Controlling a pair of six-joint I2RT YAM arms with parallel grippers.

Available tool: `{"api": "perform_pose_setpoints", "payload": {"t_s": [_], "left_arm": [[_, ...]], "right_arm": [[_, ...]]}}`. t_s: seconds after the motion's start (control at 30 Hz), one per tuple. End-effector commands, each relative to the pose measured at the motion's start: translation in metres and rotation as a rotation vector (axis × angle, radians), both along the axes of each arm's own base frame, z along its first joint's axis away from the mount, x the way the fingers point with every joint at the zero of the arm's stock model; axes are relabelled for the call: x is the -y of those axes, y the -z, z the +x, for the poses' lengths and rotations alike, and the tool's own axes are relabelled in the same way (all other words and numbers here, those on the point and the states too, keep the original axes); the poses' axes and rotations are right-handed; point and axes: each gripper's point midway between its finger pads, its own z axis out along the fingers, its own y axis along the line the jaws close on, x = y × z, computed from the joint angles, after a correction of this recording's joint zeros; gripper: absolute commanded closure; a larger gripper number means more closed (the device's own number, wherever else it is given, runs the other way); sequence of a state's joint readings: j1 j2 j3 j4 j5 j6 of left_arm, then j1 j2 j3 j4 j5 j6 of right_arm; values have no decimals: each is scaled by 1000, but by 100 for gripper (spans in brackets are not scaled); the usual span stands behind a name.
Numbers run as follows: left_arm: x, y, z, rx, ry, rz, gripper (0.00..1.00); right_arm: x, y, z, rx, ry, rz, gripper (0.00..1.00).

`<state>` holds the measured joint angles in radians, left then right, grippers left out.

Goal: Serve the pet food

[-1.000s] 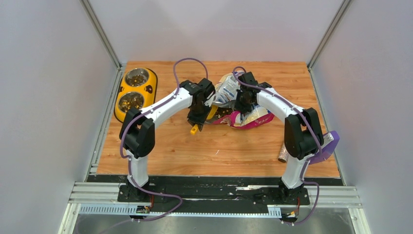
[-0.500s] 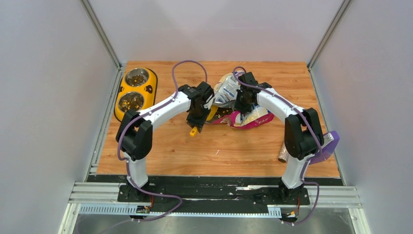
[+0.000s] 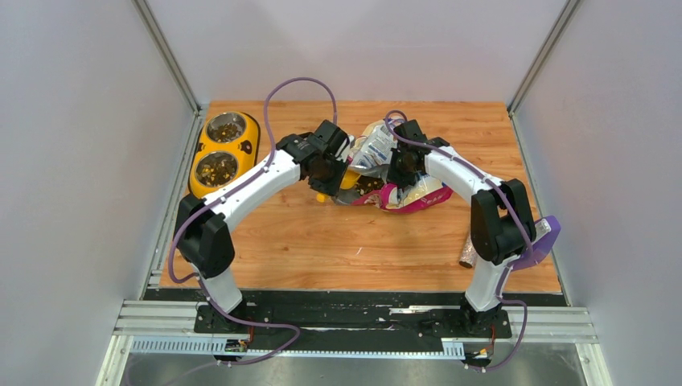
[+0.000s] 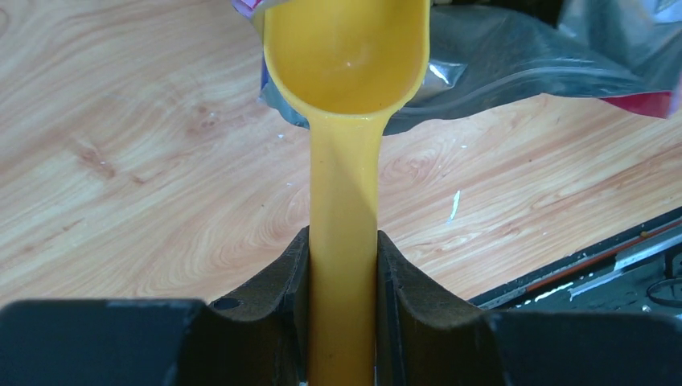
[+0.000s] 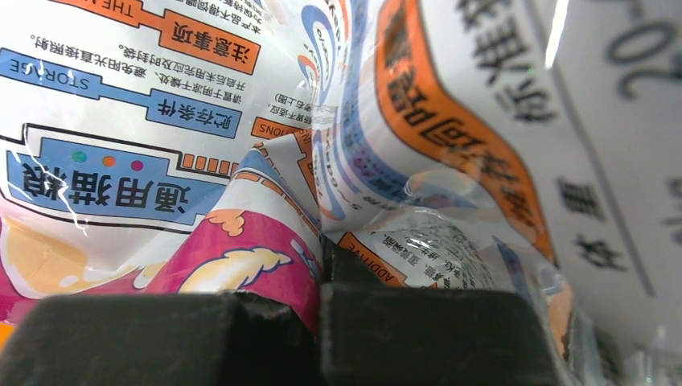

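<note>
The pink, blue and white cat food bag [image 3: 402, 181] lies on the wooden table at the middle back; it fills the right wrist view [image 5: 241, 161]. My right gripper [image 3: 400, 170] is shut on a fold of the bag [image 5: 322, 257]. My left gripper [image 3: 328, 173] is shut on the handle of a yellow scoop [image 4: 344, 201]. The scoop's bowl [image 4: 346, 48] is empty and sits at the bag's open silver mouth [image 4: 499, 72]. Brown kibble [image 3: 366, 185] shows inside the bag opening. The yellow double pet bowl [image 3: 223, 149] at the back left holds kibble in both steel cups.
A slim speckled tube [image 3: 470, 245] lies at the right by the right arm's elbow, beside a purple piece [image 3: 540, 241]. White walls enclose the table on three sides. A black rail [image 3: 354, 310] runs along the near edge.
My left gripper has turned and moved up and back, bringing the scoop from pointing toward the near side to the bag's opening. The right gripper and bag have stayed put.
</note>
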<state>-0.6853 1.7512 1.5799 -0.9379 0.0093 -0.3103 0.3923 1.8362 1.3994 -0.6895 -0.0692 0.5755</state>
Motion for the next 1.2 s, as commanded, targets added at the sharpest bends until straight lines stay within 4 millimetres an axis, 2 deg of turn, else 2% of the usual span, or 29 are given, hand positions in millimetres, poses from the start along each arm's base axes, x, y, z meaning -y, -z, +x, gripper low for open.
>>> {"api": "perform_pose_setpoints", "payload": {"t_s": [0.0,0.07,0.27,0.5,0.6,0.7,0.9,1.17], "left_arm": [[5,-64,26,216,-61,-108,96],[4,-66,25,221,-56,-112,100],[4,-60,17,190,-10,-105,100],[-11,-16,-12,25,53,30,100],[2,-4,-25,-90,32,-5,100],[13,4,-29,-144,22,-16,100],[21,16,-18,-165,-7,14,100],[38,23,19,-56,-41,-5,100]], "right_arm": [[6,-6,10,56,32,-13,100],[5,-6,11,57,31,-12,100],[5,-7,11,58,32,-9,100],[5,-7,11,58,34,-10,100],[6,-7,10,57,35,-12,100],[6,-8,11,61,37,-14,100],[7,-7,10,58,36,-18,100],[9,-7,9,58,39,-26,100]]}}
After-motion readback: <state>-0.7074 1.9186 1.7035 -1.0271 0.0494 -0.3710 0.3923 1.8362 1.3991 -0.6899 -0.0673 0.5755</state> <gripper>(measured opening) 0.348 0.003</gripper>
